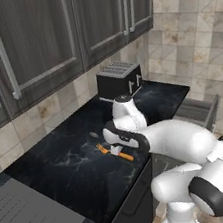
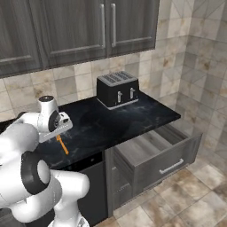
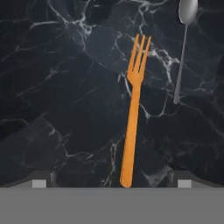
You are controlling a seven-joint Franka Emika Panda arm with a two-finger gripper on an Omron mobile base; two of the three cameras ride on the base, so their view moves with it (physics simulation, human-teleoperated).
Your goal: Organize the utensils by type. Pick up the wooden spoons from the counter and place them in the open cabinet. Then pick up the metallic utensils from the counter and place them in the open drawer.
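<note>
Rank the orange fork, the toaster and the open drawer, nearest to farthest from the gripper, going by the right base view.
1. Orange fork, on the counter right under the gripper.
2. Toaster, farther right, by the wall.
3. Open drawer, far right, below counter level.

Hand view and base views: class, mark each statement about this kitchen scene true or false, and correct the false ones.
1. The orange fork lies flat on the black counter. True.
2. The grey spoon lies across the fork. False: it lies beside it, apart.
3. The drawer below the counter is open. True.
4. The gripper is shut on the fork. False: its jaws are open, with the fork's handle end between them.
5. The toaster is white. False: it is black.
</note>
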